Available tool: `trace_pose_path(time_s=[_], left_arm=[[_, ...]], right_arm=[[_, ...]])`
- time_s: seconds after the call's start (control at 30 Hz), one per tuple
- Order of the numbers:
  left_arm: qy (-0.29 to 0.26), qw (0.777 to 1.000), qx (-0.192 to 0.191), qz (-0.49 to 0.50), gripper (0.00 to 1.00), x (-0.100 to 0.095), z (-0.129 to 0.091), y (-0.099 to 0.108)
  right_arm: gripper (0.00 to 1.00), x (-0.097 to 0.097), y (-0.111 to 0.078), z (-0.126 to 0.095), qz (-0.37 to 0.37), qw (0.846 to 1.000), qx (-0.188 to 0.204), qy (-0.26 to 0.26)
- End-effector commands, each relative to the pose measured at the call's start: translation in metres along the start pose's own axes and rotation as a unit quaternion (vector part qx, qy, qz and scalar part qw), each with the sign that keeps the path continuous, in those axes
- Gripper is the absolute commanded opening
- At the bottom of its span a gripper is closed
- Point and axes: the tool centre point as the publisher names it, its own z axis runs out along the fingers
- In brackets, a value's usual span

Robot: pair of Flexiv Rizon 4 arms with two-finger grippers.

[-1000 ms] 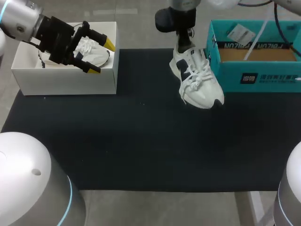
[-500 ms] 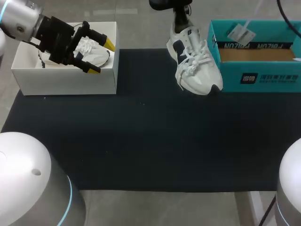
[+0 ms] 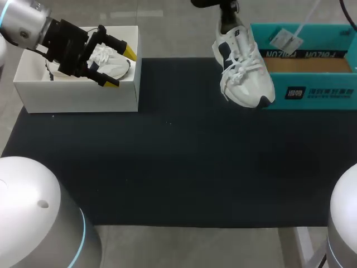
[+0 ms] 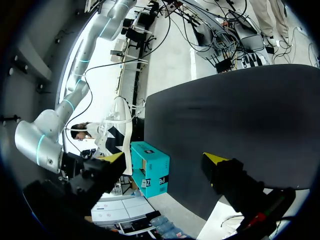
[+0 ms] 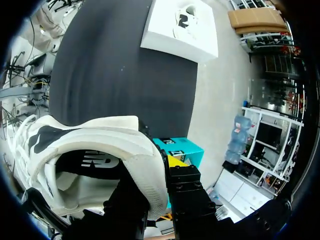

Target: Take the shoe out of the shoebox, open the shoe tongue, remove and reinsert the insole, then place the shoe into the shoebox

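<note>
- Head view: R gripper point(image 3: 227, 25) at far right, fingers clamped on the heel of a white shoe point(image 3: 244, 71) w/ navy side mark.
- Shoe hangs lifted, toe pointing down & toward the near side, at the left end of the open teal shoebox point(image 3: 318, 92).
- Right wrist view: fingers pinch the heel collar from inside & outside.
- L gripper point(image 3: 120, 67) hangs over a white box point(image 3: 78, 97) at far left, fingers apart, gripping nothing.
- 2nd shoe point(image 3: 105, 54) lies in that box.
- Black mat point(image 3: 167, 167) covers the table.

teal shoebox point(image 3: 312, 92): black print on front wall | shoe point(image 3: 245, 78): dark side logo
</note>
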Motion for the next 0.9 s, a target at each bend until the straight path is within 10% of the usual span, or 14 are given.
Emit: trace_pose_path(time_s=[0.03,0.3,0.9], left_arm=[[0.002,1.0,0.0,0.0,1.0,-0.001,0.0,0.0],[0.002,1.0,0.0,0.0,1.0,-0.001,0.0,0.0],[0.002,1.0,0.0,0.0,1.0,-0.001,0.0,0.0]], right_arm=[[0.0,0.0,-0.067,0.004,-0.007,1.0,0.001,-0.009],[0.0,-0.004,-0.148,0.021,-0.006,1.0,0.005,0.016],[0.0,-0.004,-0.148,0.021,-0.006,1.0,0.005,0.016]])
